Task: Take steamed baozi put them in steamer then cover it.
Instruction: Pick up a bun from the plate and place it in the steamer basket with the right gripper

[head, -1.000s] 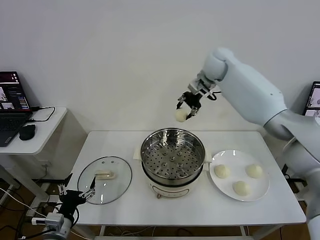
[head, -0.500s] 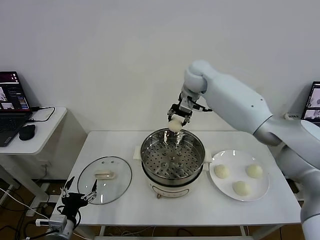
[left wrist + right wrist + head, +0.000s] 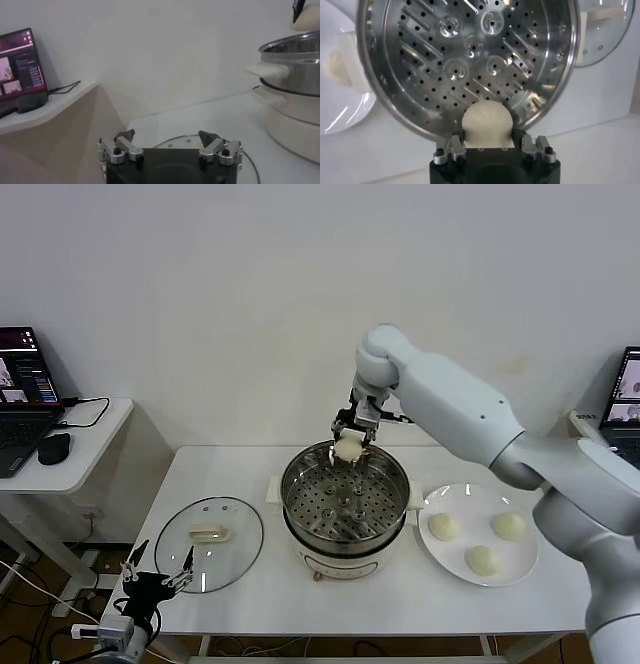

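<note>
Left end effector (image 3: 158, 581) hangs low off the surface's (image 3: 240, 604) left front corner, fingers spread and empty, beside the cover (image 3: 210, 543). Right end effector (image 3: 349, 440), clamped on one steamed baozi (image 3: 347, 448), has dropped from above to the steamer's (image 3: 345, 506) far rim. Three buns remain on the plate (image 3: 478, 533).

**What the views are hiding**

The right gripper (image 3: 488, 145) is covering the lower part of the bun (image 3: 487, 121) it is gripping. The plate (image 3: 340, 112) and the glass lid (image 3: 602, 35) are running off that picture's edges. The left gripper (image 3: 169, 145) is blocking most of the lid beneath it, and the steamer (image 3: 295, 85) is being cropped there.
</note>
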